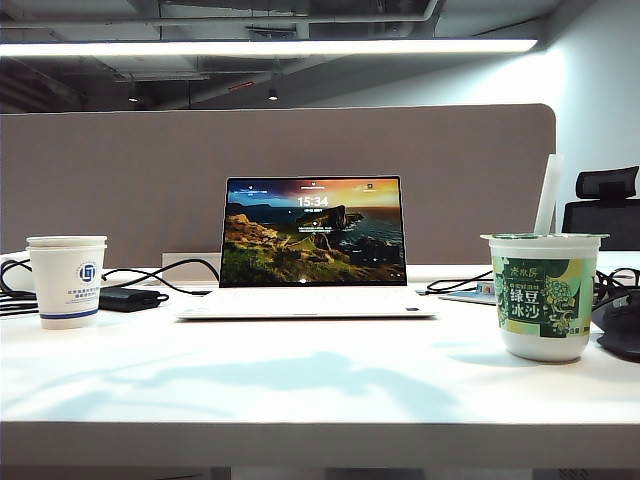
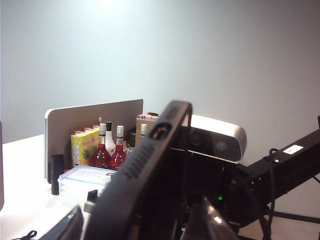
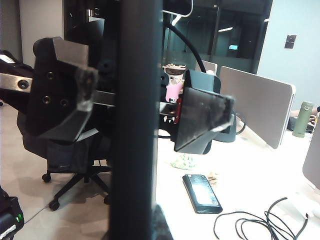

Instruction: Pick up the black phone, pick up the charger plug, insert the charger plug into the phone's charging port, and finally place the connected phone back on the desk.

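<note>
Inspection of both arms, taken at 1 moment.

My left gripper (image 2: 135, 225) stood off the desk (image 1: 300, 370), out of the exterior view, which showed the open laptop (image 1: 312, 235) and 2 cups. My left fingers (image 2: 65, 227) were spread wide, and I judged them clamped on the sides of the black phone (image 2: 145, 165) between them. The phone was therefore in the air, not on the tabletop.

The phone's long axis rose from my left fingers at a tilt. Its short end faced up and away, and the phone's charging port (image 2: 160, 132) showed as a small slot in that edge.

Just beyond that end sat the right arm's wrist camera (image 2: 217, 142) – so the right arm was the one facing the port.

My right gripper's fingers were pressed nearly together. The charger plug showed in no view, so I could not tell whether they pinched it – or how far it stood from the port.
</note>
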Tool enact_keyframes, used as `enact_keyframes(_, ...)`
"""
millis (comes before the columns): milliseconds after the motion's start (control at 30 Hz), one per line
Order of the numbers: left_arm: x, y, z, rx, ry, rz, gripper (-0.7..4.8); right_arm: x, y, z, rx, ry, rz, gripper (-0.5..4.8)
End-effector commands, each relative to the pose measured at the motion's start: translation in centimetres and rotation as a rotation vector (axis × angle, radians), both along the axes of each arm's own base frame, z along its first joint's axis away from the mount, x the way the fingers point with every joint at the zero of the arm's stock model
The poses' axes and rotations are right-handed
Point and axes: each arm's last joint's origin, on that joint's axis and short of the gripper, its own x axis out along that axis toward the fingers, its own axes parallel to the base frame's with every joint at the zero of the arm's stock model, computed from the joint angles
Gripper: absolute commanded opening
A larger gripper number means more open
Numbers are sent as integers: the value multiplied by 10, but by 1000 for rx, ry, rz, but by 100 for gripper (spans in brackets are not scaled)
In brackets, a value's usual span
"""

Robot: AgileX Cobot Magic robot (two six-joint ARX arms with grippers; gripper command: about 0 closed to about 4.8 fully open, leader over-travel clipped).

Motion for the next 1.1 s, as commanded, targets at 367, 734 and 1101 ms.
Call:
enact_keyframes(367, -2, 0, 2, 12, -5, -30, 135, -2, -1, 5, 17, -7, 11, -1)
enact_keyframes(734, -2, 0, 2, 11, -11, -24, -6, -2, 0, 5, 13, -1, 11, -1)
enact_keyframes(1101, -1, 0, 0, 29, -17, -17, -6, -1, -9, 12, 46, 13, -107, 317)
